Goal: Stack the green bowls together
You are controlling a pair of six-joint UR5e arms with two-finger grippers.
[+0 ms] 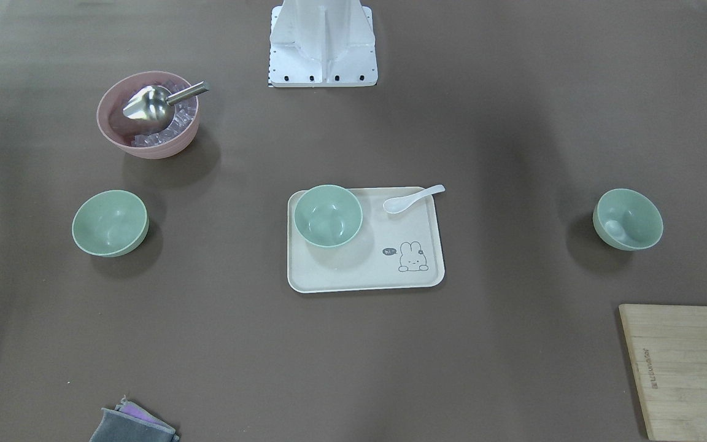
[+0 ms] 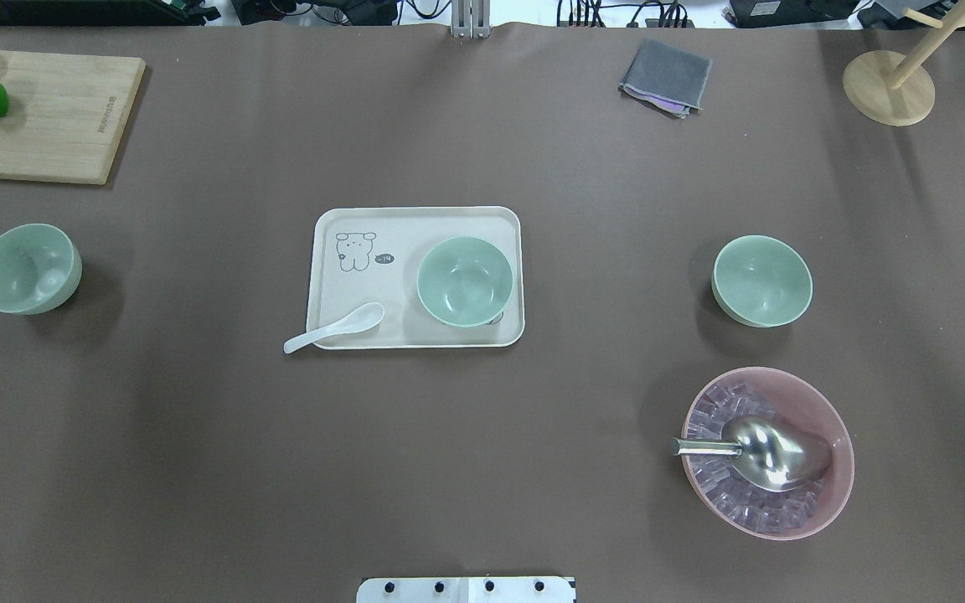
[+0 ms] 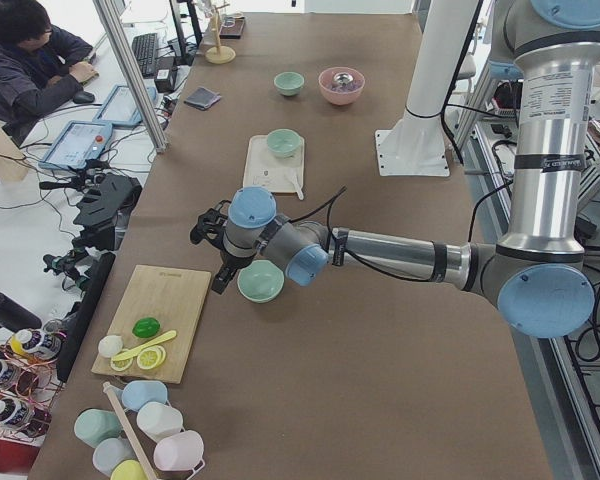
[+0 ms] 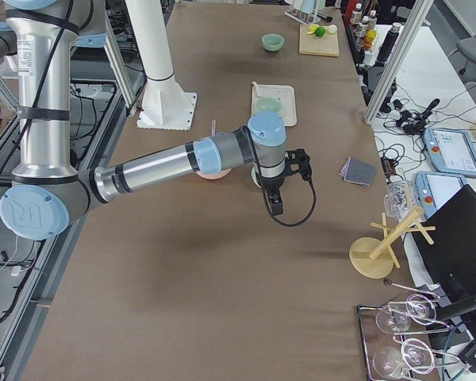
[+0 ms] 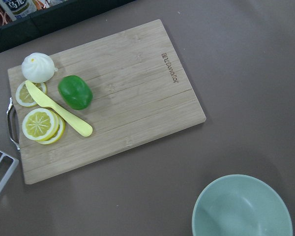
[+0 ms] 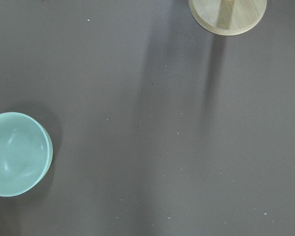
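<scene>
1. Overhead exterior view: nearest the robot's base stands the pink bowl (image 2: 841,486), filled with ice cubes (image 2: 725,494) and holding a metal scoop (image 2: 771,452). It plays no part in this job.
2. Beyond it, the three green bowls stand upright in a row across the desk (image 2: 482,469), well apart. The left bowl (image 2: 28,268) and right bowl (image 2: 761,279) sit on the bare desk. The middle bowl (image 2: 464,280) sits on the cream tray (image 2: 432,230), near a white spoon (image 2: 336,327). None is nested yet.
3. In the side views the left gripper (image 3: 210,258) hangs just beside the left bowl, and the right gripper (image 4: 282,186) hangs near the right bowl. Neither carries a bowl. I cannot tell whether their fingers are apart or together.
4. A sound start would be an outer bowl: one finger inside the rim and one outside. Pinch the wall, lift clear, centre it over the middle bowl and lower it level, clear of the spoon.
5. Farthest off lie the cutting board (image 2: 47,117), grey cloth (image 2: 665,75) and wooden stand (image 2: 889,88), all off the carrying path.
</scene>
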